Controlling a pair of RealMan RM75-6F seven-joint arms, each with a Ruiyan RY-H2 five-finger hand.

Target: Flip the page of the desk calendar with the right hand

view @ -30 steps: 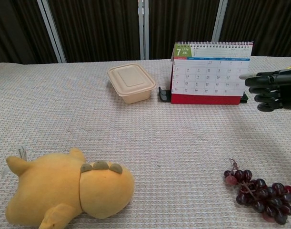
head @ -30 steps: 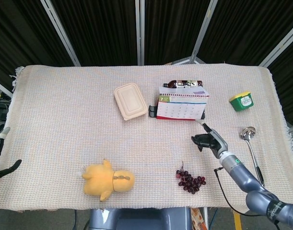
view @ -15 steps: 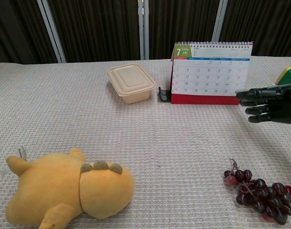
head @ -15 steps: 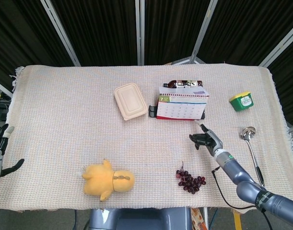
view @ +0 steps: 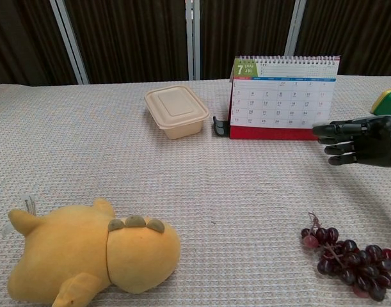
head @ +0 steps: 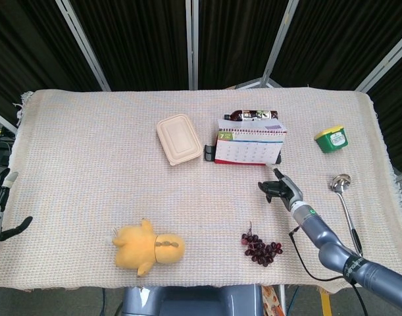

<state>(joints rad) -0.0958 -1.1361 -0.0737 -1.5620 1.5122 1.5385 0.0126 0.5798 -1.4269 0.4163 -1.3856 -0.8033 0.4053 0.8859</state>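
Black right hand (view: pixel 355 139), fingers loosely extended, empty, near desk calendar (view: pixel 283 97) lower corner. Risk: pushing low probably tips it backward instead of lifting a page.

The desk calendar (view: pixel 285 96) stands upright toward the far middle of the table, spiral-bound on top, red base, showing a white grid page headed 7.

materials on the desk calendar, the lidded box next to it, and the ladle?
Desk calendar: matte printed paper pages on a wire spiral, likely a card stand with a red base.
Lidded box: matte beige, looks like moulded pulp or plastic; cannot tell which.
Ladle: shiny grey with a bright glint, probably steel.
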